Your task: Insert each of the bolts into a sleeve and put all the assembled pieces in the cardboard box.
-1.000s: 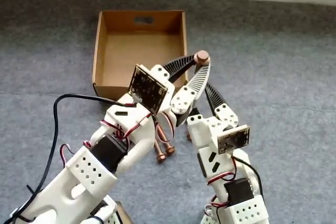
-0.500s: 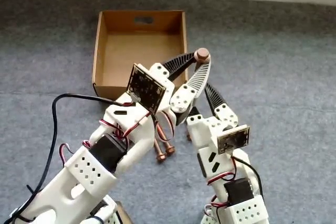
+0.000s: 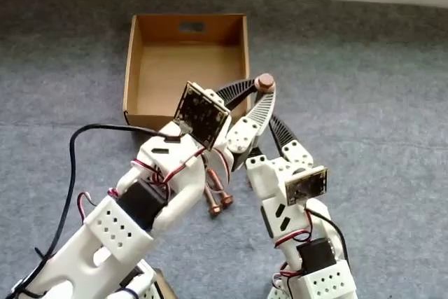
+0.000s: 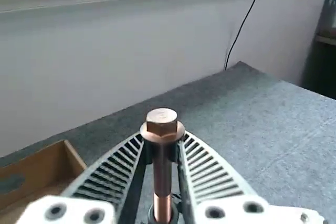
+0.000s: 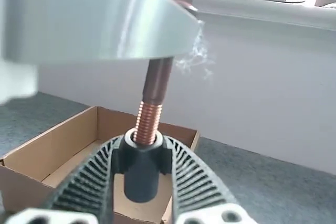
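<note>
My left gripper point(image 3: 260, 91) hangs beside the box's right wall, shut on a copper bolt point(image 3: 264, 82) held upright, head up. In the left wrist view the bolt point(image 4: 161, 171) stands between the ribbed black fingers point(image 4: 207, 169). Directly below, my right gripper point(image 5: 142, 153) is shut on a black sleeve point(image 5: 140, 177). The bolt's threaded end point(image 5: 148, 119) sits in the sleeve's top opening. In the high view the right gripper's fingers point(image 3: 281, 134) point up under the left gripper. The cardboard box point(image 3: 134, 68) stands behind with nothing visible inside.
Two more copper bolts point(image 3: 218, 199) lie on the grey carpet between the arms, partly hidden by the left arm. A black cable point(image 3: 73, 173) loops at the left. The box's wall point(image 5: 63, 148) is just behind the sleeve. Open carpet lies to the right.
Both grippers have sunk slightly, with the bolt's head now a little lower. Both holds are unchanged.
</note>
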`<state>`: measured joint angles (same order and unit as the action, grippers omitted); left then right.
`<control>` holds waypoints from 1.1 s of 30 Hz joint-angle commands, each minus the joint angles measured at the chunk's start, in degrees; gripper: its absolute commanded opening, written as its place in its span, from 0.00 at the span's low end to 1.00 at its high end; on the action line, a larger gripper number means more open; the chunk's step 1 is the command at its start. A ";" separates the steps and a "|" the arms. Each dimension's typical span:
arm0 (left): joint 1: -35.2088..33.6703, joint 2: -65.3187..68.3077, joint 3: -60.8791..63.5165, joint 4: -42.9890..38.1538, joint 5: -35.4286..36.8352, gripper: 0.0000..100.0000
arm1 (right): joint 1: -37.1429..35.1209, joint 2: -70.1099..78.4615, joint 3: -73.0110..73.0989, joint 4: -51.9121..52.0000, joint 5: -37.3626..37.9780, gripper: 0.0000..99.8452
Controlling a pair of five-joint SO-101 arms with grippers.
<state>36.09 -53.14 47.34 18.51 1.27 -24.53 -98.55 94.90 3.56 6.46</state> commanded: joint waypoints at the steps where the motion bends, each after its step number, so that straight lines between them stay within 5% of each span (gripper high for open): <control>1: -0.31 -4.09 -0.75 4.04 -0.35 0.01 | -0.04 -0.75 -0.92 0.13 0.53 0.01; 27: -2.68 -5.41 2.86 9.58 -0.18 0.01 | -0.04 -0.75 -1.27 0.13 0.44 0.01; 33: -2.68 -5.49 6.20 9.58 -0.18 0.12 | -0.04 -0.75 -1.27 0.13 0.44 0.01</control>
<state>33.80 -57.45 52.79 27.56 1.45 -24.62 -98.55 94.90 3.65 6.46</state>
